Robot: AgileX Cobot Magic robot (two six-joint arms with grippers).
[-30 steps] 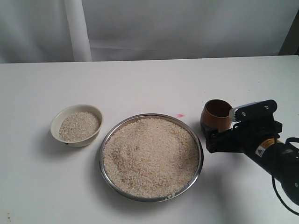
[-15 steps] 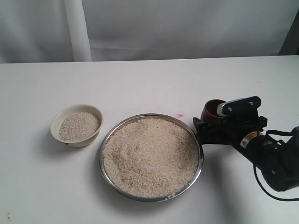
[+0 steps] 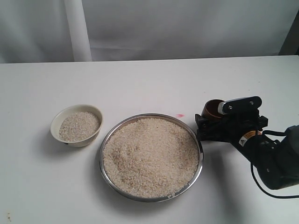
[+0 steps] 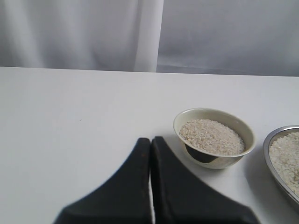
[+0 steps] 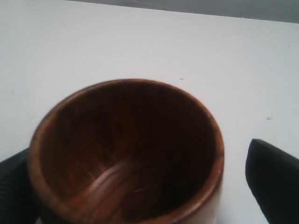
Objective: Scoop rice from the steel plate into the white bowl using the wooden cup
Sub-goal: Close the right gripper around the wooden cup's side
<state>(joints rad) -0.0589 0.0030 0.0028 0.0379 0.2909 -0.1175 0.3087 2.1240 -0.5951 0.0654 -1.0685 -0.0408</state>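
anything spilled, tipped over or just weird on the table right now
Nothing serious. The rice sits inside the steel plate and the white bowl, with no grains visibly spilled, and the wooden cup stands upright and empty. The only oddity is a small pink mark on the table just beyond the plate's far rim.

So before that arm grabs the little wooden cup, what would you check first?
1. Wooden cup upright and empty: ok.
2. Right gripper open, with a finger on either side of the cup: ok.
3. Near finger clear of the steel plate rim: cannot tell, since they sit very close in the exterior view.
4. Rice in the plate to scoop: ok, plenty.
5. White bowl has room: ok, its rice lies below the rim.
6. Left gripper out of the way: ok, it is shut and outside the exterior view.
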